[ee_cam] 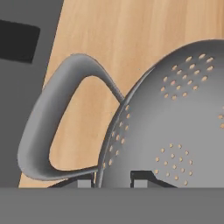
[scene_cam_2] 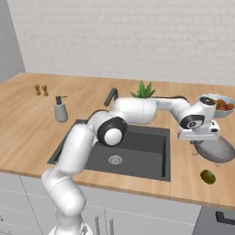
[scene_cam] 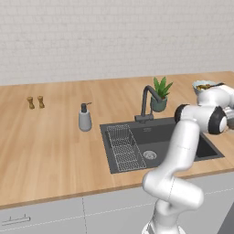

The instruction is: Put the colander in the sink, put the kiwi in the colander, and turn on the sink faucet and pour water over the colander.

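Observation:
The pale grey perforated colander [scene_cam_2: 216, 149] sits on the wooden counter just right of the dark sink [scene_cam_2: 147, 137]. In the hand view its bowl [ee_cam: 175, 127] and looped handle [ee_cam: 43, 131] are very close. My gripper [scene_cam_2: 198, 136] is low over the colander's left rim beside the handle. It is open [ee_cam: 113, 179], with the fingertips [ee_cam: 141, 177] a short way apart on either side of the rim. The olive-brown kiwi [scene_cam_2: 208, 176] lies on the counter in front of the colander. The arched faucet [scene_cam: 148, 101] stands behind the sink [scene_cam: 183, 132], with its spout over the basin.
A wire rack [scene_cam: 124, 148] fills the sink's left part, by the round drain [scene_cam: 149, 155]. A soap dispenser [scene_cam: 84, 118] stands left of the sink, with a potted plant [scene_cam: 161, 93] behind the sink. The fruit bowl [scene_cam_2: 219, 104] is behind the colander. Two shakers [scene_cam: 35, 102] stand far left.

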Robot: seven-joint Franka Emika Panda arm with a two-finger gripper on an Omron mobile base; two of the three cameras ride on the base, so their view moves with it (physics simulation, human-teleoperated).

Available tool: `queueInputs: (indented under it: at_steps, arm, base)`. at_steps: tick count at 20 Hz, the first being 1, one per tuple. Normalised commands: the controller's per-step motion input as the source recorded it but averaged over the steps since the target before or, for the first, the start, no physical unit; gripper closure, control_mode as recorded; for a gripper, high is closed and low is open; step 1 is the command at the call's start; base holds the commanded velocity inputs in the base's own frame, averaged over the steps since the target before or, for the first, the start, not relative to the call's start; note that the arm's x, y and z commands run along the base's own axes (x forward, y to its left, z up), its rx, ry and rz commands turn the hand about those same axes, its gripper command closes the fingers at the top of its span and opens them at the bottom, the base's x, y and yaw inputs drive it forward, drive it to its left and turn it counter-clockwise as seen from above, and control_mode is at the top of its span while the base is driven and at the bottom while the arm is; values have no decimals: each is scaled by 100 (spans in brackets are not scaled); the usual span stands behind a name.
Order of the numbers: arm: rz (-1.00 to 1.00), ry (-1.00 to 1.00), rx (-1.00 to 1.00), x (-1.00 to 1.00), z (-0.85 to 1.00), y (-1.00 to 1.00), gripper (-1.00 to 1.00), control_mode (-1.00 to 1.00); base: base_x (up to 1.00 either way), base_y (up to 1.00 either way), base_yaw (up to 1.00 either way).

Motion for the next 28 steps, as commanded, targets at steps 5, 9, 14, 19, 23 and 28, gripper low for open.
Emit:
queueInputs:
  at_steps: [5,9,14,19,23,28]
  arm:
    - [25,-3,-1,-6,14,67,100,-100]
    - [30,-10,-5,-20,9,68,100,-100]
    - [36,-5,-3,-23,5,65,100,-100]
    - [35,-12,-10,-33,0,63,100,-100]
    - [29,0,-9,0,0,58,100,-100]
    - [24,0,-8,-2,0,42,100,-100]
  base:
    - [0,0,0]
    - [0,0,0]
    - [0,0,0]
    - [0,0,0]
    - [0,0,0]
    - [0,0,0]
